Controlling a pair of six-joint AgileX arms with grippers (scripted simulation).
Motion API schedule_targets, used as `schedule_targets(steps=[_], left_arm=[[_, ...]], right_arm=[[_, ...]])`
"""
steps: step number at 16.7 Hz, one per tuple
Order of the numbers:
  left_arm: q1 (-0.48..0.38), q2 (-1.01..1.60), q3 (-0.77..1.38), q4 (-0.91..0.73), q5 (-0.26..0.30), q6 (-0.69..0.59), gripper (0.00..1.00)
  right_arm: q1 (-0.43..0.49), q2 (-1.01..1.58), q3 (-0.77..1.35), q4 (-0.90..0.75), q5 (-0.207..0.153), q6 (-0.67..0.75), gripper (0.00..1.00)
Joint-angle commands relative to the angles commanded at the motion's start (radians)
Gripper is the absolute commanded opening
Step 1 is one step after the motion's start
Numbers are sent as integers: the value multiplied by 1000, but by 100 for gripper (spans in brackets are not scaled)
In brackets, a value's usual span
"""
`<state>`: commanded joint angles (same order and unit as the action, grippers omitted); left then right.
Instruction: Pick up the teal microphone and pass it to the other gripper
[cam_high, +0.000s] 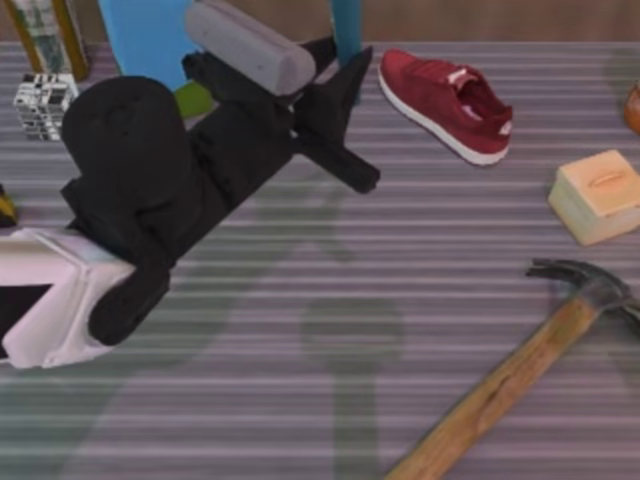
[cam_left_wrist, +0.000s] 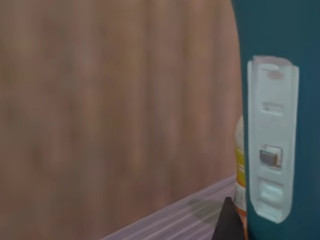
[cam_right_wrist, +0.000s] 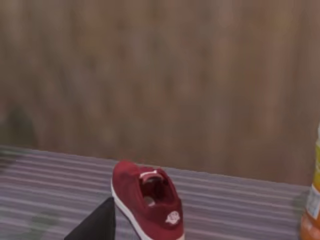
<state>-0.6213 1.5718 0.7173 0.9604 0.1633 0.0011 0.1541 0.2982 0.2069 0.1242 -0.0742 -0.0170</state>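
Overhead, the left arm (cam_high: 150, 190) fills the table's (cam_high: 300, 400) upper left, reaching toward the far edge. Its gripper (cam_high: 345, 85) has the mic (cam_high: 347, 25) between its fingers; the teal handle rises straight up out of the top view's upper edge, so the long axis is near vertical and the head is out of sight. The left wrist view shows the handle's white switch strip (cam_left_wrist: 272, 137) very close, which fits a firm pinch on the handle. Right of the gripper lies the red shoe (cam_high: 445, 100), then a hammer (cam_high: 520, 370) lower right. The right gripper is not in the top view; only a dark finger tip (cam_right_wrist: 95, 225) shows near the shoe in its wrist view, and its opening I cannot tell. The handover likely needs it brought in from the right toward the upright handle.
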Motion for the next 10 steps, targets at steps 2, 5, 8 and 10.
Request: schedule_targets(steps=[2,5,8,10], left_arm=[[0,0,0,0,0,0,0],[0,0,0,0,0,0,0],[0,0,0,0,0,0,0],[0,0,0,0,0,0,0]], right_arm=[[69,162,89,51,-33,-7,100],[175,420,224,128,-84,-17,100],[274,651,351,202,-131,-25,100],[329,766,425,247,-158,-30,100]])
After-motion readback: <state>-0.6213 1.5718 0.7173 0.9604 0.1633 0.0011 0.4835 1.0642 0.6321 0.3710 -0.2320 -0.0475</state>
